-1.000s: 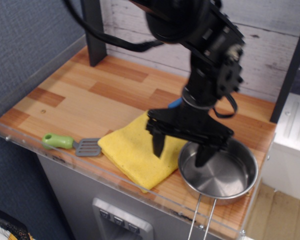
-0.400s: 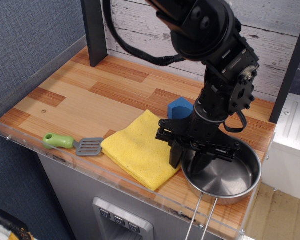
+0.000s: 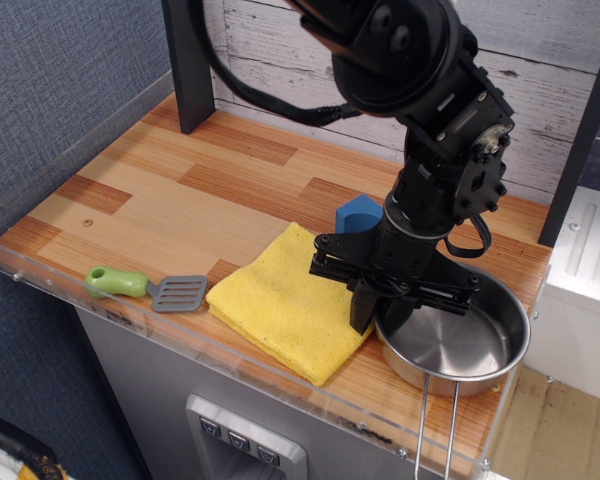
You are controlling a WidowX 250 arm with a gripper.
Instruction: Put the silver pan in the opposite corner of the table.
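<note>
Silver pan [image 3: 460, 345] sitting at table's [image 3: 160, 200] front right corner; gripper [image 3: 378, 318] fingers clamping its left rim, beside yellow cloth [image 3: 285, 300].

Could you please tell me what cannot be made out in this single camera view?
- pincer: whether its fingers clamp the silver pan rim; the arm hides contact.
- blue object: mostly hidden behind the arm.
- pan handle: end cut off by the bottom edge.

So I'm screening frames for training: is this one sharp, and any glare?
In the observation.image view, the arm and gripper look sharp, with no motion blur; the silver pan shows soft bright reflections inside, and the table's clear front rim catches faint highlights.
</note>
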